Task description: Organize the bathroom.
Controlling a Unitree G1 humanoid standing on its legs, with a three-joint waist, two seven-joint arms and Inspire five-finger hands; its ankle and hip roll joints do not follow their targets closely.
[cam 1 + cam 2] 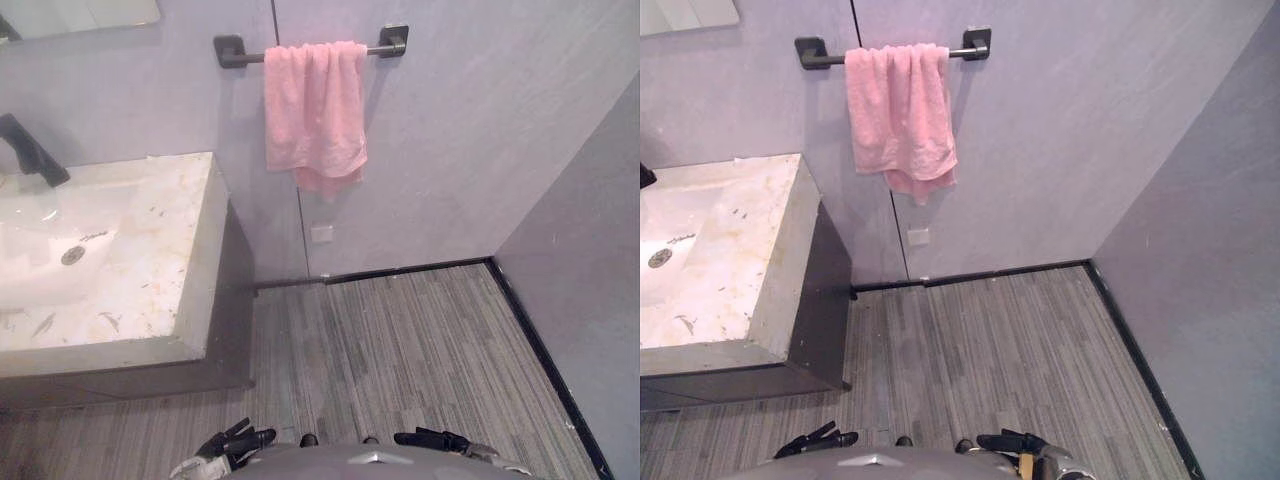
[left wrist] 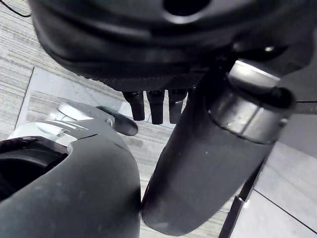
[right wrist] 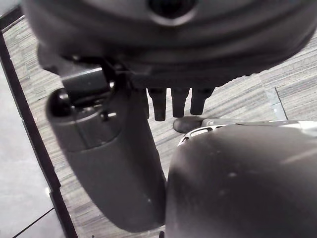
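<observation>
A pink terry towel [image 1: 314,112] hangs draped over a dark metal wall rail [image 1: 310,50], to the right of and above the white marble washbasin counter [image 1: 150,250]. Well below the towel, the left hand [image 1: 232,443] and right hand [image 1: 432,440] hang with fingers straight, holding nothing, above the grey striped floor [image 1: 400,350].

Cut off at the edges
Mirror [image 1: 80,15] cropped at the top; sink [image 1: 100,270] and black faucet [image 1: 30,150] clipped at the left.
</observation>
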